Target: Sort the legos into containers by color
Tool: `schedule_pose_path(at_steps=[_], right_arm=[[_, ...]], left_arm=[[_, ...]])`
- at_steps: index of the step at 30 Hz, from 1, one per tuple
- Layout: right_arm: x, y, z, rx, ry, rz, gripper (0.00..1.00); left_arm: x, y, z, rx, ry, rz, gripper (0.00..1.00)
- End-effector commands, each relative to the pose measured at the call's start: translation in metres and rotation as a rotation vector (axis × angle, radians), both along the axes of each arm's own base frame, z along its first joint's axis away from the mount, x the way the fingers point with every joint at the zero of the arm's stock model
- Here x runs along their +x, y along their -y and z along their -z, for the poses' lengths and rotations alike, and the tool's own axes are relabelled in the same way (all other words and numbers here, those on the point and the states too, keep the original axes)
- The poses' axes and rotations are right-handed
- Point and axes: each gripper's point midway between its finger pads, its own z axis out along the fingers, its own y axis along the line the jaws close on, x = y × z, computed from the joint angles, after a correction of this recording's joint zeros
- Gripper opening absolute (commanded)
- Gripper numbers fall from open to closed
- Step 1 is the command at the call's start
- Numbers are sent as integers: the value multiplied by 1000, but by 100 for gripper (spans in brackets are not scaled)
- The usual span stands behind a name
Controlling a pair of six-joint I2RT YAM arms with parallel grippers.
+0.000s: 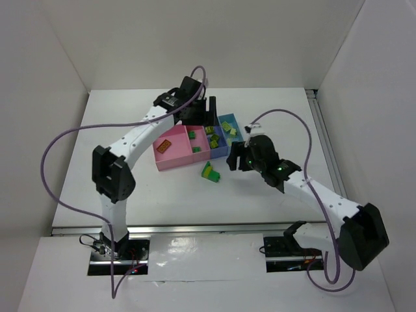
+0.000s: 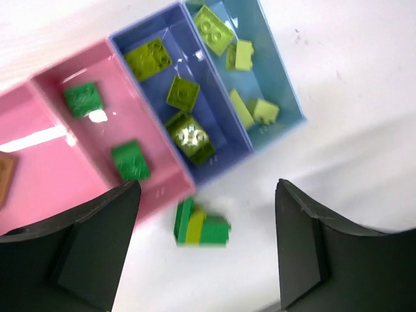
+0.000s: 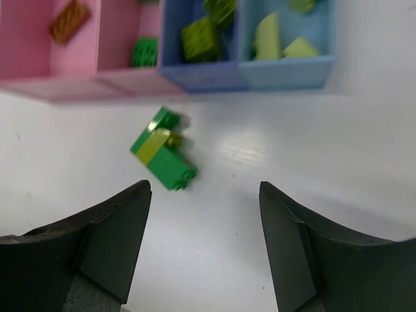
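1. Small stack of studded plastic bricks, dark green with one lime layer [image 3: 162,148]: lies tilted on the white table [image 1: 260,195]. It is outside the tray, just below its lower edge at centre of the top view, with a clear gap to the wall.
2. Low rectangular plastic tray of four joined compartments [image 3: 208,81]: sits centre frame in the top view, turned at an angle.
3. Large pink compartment [image 2: 39,156]: one orange-brown brick [image 3: 70,19].
4. Narrow pink compartment [image 2: 107,133]: two dark green bricks [image 2: 83,99].
5. Periwinkle blue compartment [image 2: 195,71]: three lime bricks [image 2: 182,93], one of them doubled up.
6. Light blue compartment [image 2: 260,71]: several pale yellow-green bricks [image 2: 266,110]. The exact count is unclear.
7. Left gripper [image 2: 206,190]: jaws spread wide, nothing between them. It hangs over the tray's upper edge in the top view. In its wrist view the stack shows between the fingers, at lower centre.
8. Right gripper [image 3: 205,192]: jaws spread wide, empty. It sits right of the stack and lower right of the tray in the top view, well clear of the bricks.
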Motion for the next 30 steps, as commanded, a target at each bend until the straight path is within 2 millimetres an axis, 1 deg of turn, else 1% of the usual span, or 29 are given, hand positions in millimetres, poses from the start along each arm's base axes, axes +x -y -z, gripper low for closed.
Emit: schedule_pose_path(at_steps=[1,2,3,4,5,7,8,9,10,11,12,13,14,15,16,18,19,20,22,23,24,25,26,27,29,30], right_arm=[[-11,-44,21,-73,-27,-201,75],[-15,-51,32,-106,-49,-253,78],[-17,-58,37,-162,-49,-302,81],[-17,-63,44,-197,-54,-323,82],[-17,-63,63,-253,-90,-336,82],[-14,-65,70,-323,-77,-364,82],[-14,-68,79,-344,-83,-385,83],[-9,-71,78,-361,-60,-403,83],[-9,-71,82,-378,-66,-414,83],[-7,-75,87,-381,-69,-438,82],[-4,-79,86,-399,-54,-471,82],[-5,-83,88,-398,-55,-501,80],[-5,-85,97,-415,-69,-523,79],[0,-88,94,-422,-57,-531,79],[-2,-87,100,-440,-68,-555,79],[1,-91,104,-440,-64,-568,79],[4,-95,101,-433,-41,-580,77],[3,-95,106,-440,-54,-582,76],[8,-101,109,-439,-49,-595,73],[7,-102,114,-438,-61,-604,69],[9,-104,114,-437,-60,-603,67],[7,-104,118,-437,-73,-612,63],[9,-106,115,-433,-64,-611,57],[8,-107,115,-427,-66,-618,53],[7,-106,116,-431,-74,-620,46],[6,-105,110,-424,-60,-617,39]], left_arm=[[-24,-26,-55,-8,108,-23,86],[-38,-34,-37,19,64,-22,84],[-43,-41,-37,27,73,-34,82],[-53,-50,-52,21,113,-39,81],[-64,-57,-35,42,80,-37,79],[-71,-74,-34,59,94,-53,79],[-81,-82,-30,73,89,-61,78],[-82,-91,-28,75,86,-79,78],[-82,-102,-25,80,78,-100,78],[-87,-104,-22,89,76,-93,78],[-91,-114,-16,97,62,-109,78],[-90,-121,-11,104,49,-126,78],[-93,-125,-7,102,39,-129,78],[-94,-125,-7,102,39,-129,78],[-93,-127,-5,86,30,-128,78],[-91,-130,-5,86,30,-137,78],[-91,-130,-5,86,30,-137,78],[-92,-131,-8,88,41,-131,78],[-92,-131,-8,88,41,-131,78],[-92,-131,-8,88,41,-131,78],[-90,-134,-8,88,40,-140,78],[-91,-132,-8,82,38,-134,78],[-91,-133,-8,87,40,-127,78],[-90,-136,-8,88,40,-136,78],[-90,-134,-5,85,28,-128,78],[-89,-135,-5,77,24,-129,78]])
